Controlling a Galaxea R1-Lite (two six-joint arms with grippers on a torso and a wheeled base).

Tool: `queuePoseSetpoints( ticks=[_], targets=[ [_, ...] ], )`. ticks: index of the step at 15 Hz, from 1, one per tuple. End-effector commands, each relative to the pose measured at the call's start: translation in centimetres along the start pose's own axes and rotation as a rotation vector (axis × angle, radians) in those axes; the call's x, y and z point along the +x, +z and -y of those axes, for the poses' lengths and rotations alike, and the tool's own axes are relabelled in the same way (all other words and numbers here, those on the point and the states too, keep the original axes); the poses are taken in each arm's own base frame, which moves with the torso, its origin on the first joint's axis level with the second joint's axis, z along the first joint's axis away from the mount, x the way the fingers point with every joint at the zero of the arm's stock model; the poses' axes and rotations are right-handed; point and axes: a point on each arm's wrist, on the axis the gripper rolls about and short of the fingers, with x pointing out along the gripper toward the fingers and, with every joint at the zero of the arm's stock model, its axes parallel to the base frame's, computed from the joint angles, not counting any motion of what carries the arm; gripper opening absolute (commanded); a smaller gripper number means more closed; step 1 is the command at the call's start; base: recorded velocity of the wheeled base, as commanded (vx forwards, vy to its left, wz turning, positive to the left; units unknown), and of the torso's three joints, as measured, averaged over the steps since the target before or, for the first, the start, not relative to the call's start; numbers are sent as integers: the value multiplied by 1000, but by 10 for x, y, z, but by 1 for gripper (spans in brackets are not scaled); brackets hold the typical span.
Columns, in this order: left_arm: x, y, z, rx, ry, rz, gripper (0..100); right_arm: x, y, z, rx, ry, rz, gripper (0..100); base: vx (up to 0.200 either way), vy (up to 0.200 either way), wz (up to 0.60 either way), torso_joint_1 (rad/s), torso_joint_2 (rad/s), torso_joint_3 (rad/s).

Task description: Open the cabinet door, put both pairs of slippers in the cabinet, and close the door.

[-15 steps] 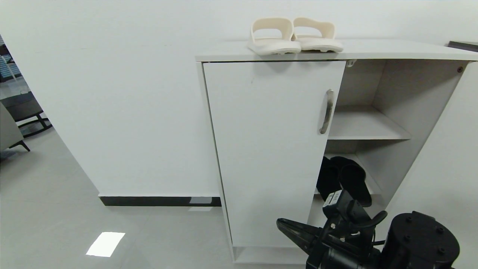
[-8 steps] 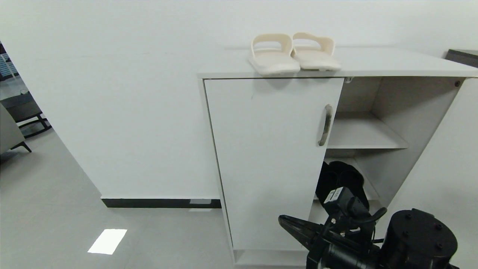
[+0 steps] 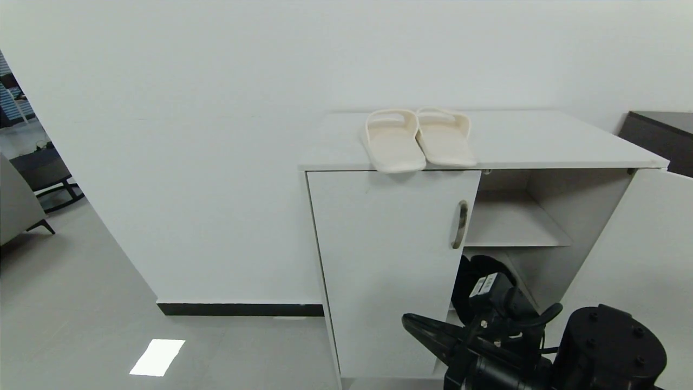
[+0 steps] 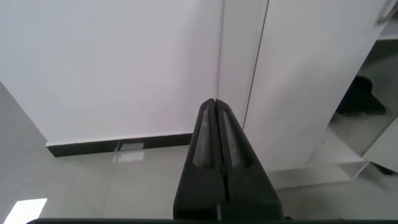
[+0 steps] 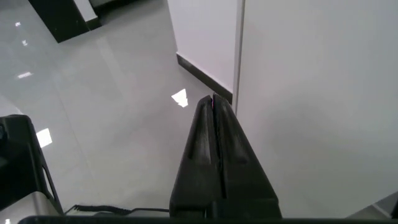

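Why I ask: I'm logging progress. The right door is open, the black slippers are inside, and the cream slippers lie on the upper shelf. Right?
Not quite. The cream slippers lie on the cabinet top, not the upper shelf; the head view shows it. The rest holds.

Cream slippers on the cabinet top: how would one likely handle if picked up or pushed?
The cream slippers look like moulded foam, so probably light and slightly bendy. The arched strap stands up unaided, likely a firm hold. One's near end overhangs the cabinet top, so a push might tip it off.
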Motion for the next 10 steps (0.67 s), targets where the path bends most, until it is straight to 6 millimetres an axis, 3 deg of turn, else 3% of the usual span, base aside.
queuePoseSetpoints(
  ticks=[1, 10],
  targets=[
    [0, 0, 0, 0, -1, -1, 0, 0, 0, 0, 2, -1, -1, 0, 0, 0, 0, 188, -476, -281],
    [0, 0, 0, 0, -1, -1, 0, 0, 0, 1, 0, -3, -1, 0, 0, 0, 0, 219, -504, -282]
  ],
)
